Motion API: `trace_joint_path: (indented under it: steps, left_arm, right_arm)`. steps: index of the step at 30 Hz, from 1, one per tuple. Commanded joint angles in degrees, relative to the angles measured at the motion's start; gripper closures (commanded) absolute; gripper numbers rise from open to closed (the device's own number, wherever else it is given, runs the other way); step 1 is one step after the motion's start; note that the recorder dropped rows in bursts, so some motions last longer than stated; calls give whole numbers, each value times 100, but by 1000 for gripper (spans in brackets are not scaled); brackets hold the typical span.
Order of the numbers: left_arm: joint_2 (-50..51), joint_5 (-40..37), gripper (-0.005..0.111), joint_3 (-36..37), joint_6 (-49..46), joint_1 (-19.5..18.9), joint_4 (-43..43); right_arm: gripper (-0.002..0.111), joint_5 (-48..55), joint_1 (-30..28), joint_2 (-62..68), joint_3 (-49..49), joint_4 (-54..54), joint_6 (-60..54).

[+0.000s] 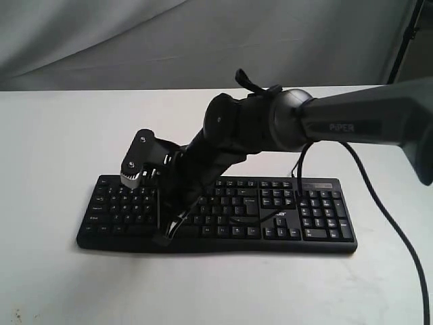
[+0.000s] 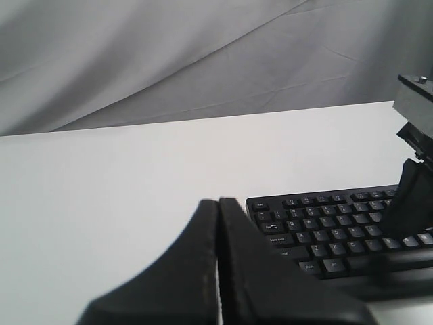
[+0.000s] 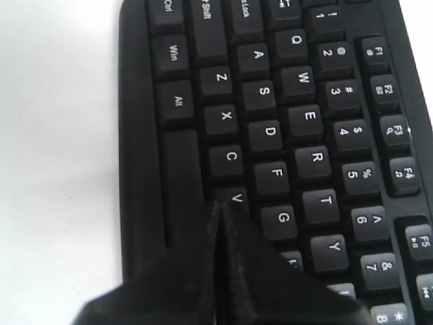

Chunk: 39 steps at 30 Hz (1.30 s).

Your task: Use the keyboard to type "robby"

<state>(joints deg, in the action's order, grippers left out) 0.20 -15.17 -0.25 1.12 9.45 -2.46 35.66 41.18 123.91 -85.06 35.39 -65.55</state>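
Right hand (image 3: 218,208) first: pinched together into one point, tip right at the V key (image 3: 235,198). Probably hunting a "b"; needs a small nudge over to B, then a short dab. Left hand (image 2: 218,203) likewise pressed together, parked off the keyboard (image 1: 318,223), which is black, flat, white-lettered and lying on the white tabletop (image 1: 54,135).

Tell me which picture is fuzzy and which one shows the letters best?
Right wrist view: sharpest, the keyboard letters read clearly, though the closed right gripper up close is a dark blur. Left wrist view: the closed left gripper is blurry, the keys behind small but fairly clear. Exterior view: soft and hazy, key letters unreadable.
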Motion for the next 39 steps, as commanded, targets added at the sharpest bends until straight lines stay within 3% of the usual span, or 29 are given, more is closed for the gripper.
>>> trace_joint_path:
  steps: [1,39]
  left_arm:
    - [-20,31,107,25,16,36,-27]
    - [-20,31,107,25,16,36,-27]
  right_arm:
    - [108,-94,25,35,33,57,-56]
    - [108,-305,11,165,33,-24,-6]
